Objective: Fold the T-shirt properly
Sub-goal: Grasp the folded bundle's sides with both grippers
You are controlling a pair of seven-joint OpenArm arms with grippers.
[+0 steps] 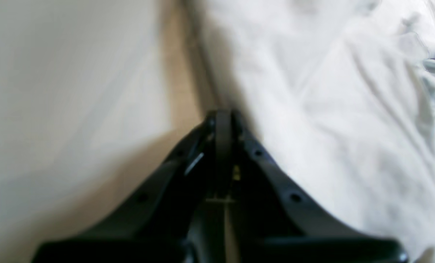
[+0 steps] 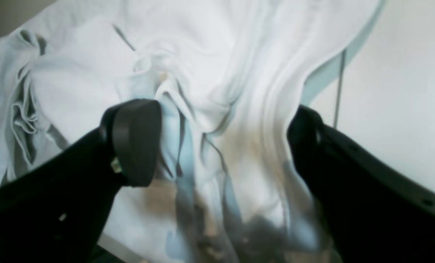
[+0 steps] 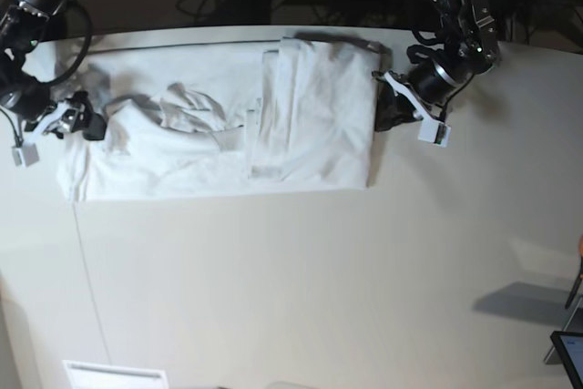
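Nearest my right wrist camera, the right gripper (image 2: 221,142) stood with its jaws spread wide over bunched cloth, one pad (image 2: 135,140) touching a raised fold; I saw nothing clamped between the jaws. The shirt (image 3: 219,138) lay spread across the far half of the table (image 3: 291,289), long axis running side to side. In the base view I read one fold as made: a doubled panel (image 3: 314,116) lay fairly flat toward the left arm's end, with a narrow strip along its inner edge. The other end, under the right gripper, was rumpled and heaped. I judged the task roughly at its early middle: that crumpled end needed smoothing and folding in, and the final fold across the length was not yet done. The left gripper (image 1: 223,117) had its jaws pressed together, empty as far as I could tell, sitting at the shirt's edge beside bare tabletop.
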